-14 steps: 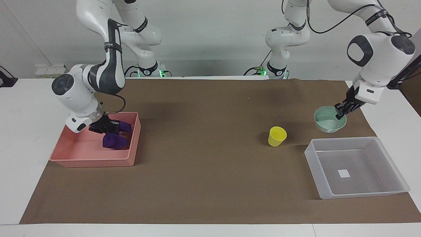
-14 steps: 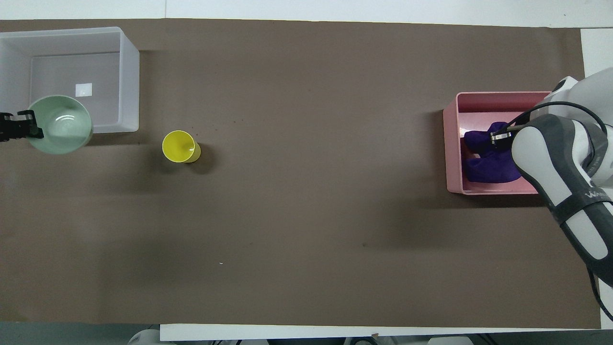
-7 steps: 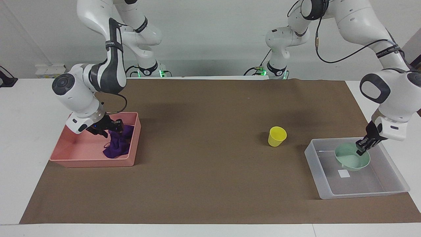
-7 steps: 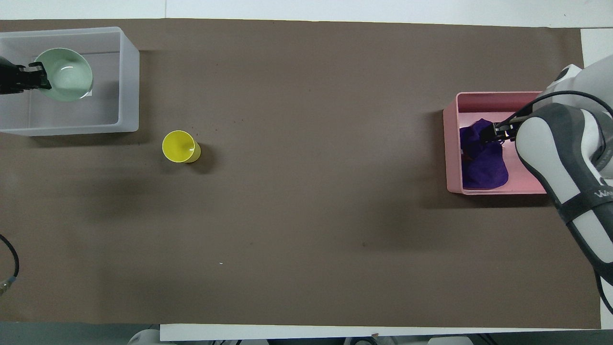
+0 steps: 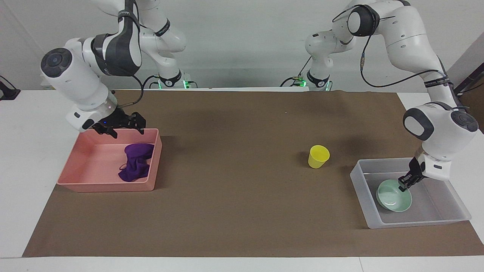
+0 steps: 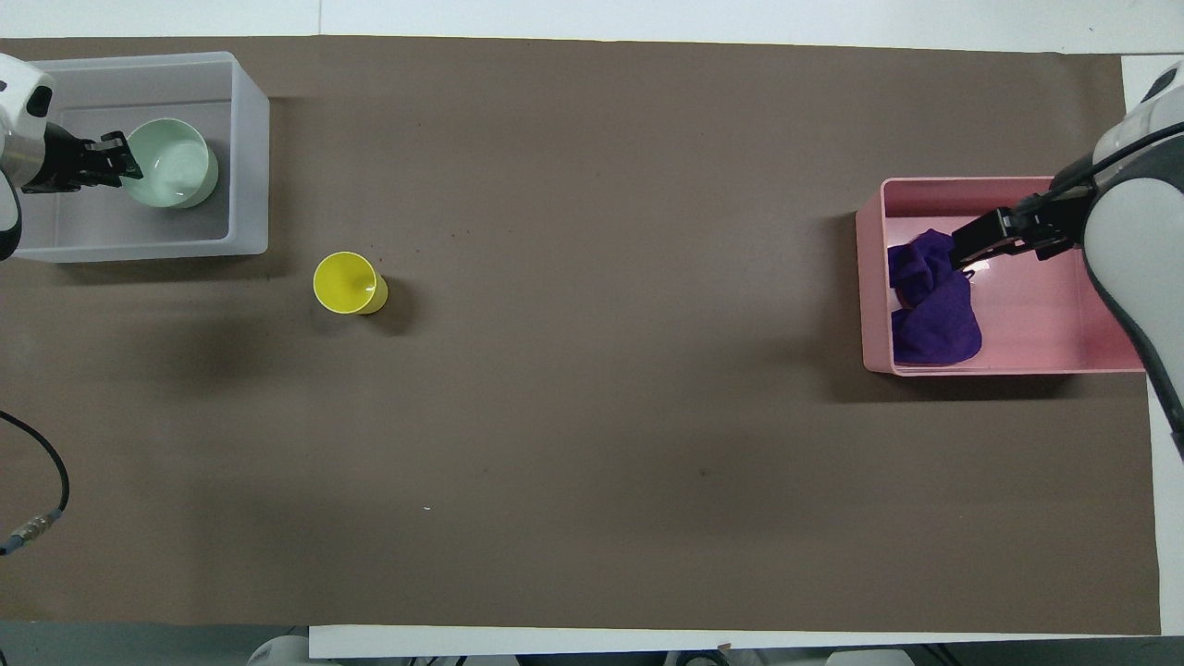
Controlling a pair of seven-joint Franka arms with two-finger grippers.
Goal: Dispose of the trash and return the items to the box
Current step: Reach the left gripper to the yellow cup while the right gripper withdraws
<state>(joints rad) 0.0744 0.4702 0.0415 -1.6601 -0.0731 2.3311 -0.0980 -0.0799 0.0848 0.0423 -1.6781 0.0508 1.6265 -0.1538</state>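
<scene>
The purple fabric trash (image 5: pixel 135 161) (image 6: pixel 934 310) lies loose in the pink bin (image 5: pixel 87 166) (image 6: pixel 1027 324) at the right arm's end of the table. My right gripper (image 5: pixel 127 130) (image 6: pixel 971 250) hangs open and empty above the bin. The mint-green bowl (image 5: pixel 393 196) (image 6: pixel 171 165) sits inside the clear box (image 5: pixel 446 211) (image 6: pixel 248 157) at the left arm's end. My left gripper (image 5: pixel 404 184) (image 6: pixel 129 166) is down in the box at the bowl's rim. The yellow cup (image 5: pixel 318 156) (image 6: pixel 347 282) stands upright on the mat beside the box, a little nearer the robots.
A brown mat (image 5: pixel 242 196) covers most of the table, with white table surface at both ends. A loose cable (image 6: pixel 37 499) curls over the mat's edge at the left arm's end, near the robots.
My left gripper carried the bowl from the mat into the clear box and lowered it. My right gripper opened, dropped the purple fabric in the pink bin and rose out of it.
</scene>
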